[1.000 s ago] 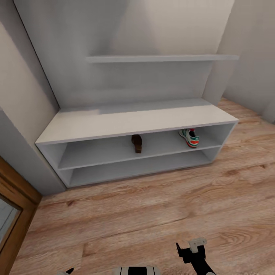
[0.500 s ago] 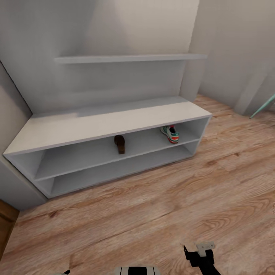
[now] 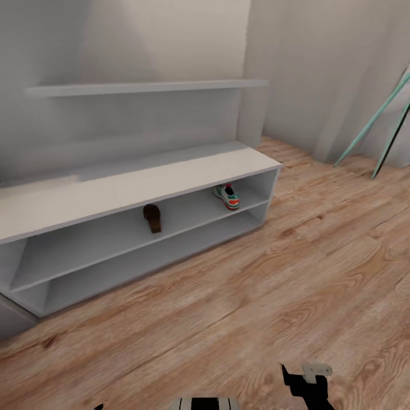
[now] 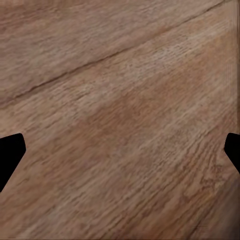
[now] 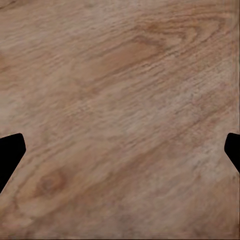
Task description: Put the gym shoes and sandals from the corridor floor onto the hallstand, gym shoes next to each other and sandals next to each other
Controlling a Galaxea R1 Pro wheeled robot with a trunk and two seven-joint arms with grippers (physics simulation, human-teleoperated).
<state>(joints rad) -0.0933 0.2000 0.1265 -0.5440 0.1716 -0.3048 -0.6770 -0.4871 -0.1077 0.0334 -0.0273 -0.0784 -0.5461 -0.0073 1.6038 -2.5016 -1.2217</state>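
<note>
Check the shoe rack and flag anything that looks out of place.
On the upper tier of the hallstand, one brown sandal and one gym shoe sit well apart, each without its mate beside it. Nothing looks tipped, spilled or damaged. Thin teal poles lean against the far wall. Both grippers hang open over bare floor.

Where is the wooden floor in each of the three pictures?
Head view: the corridor floor spreads in front of the hallstand and off to the right.
Left wrist view: floor planks lie beyond the open left gripper.
Right wrist view: planks lie beyond the open right gripper.
Shared landmark: the wood grain.
</note>
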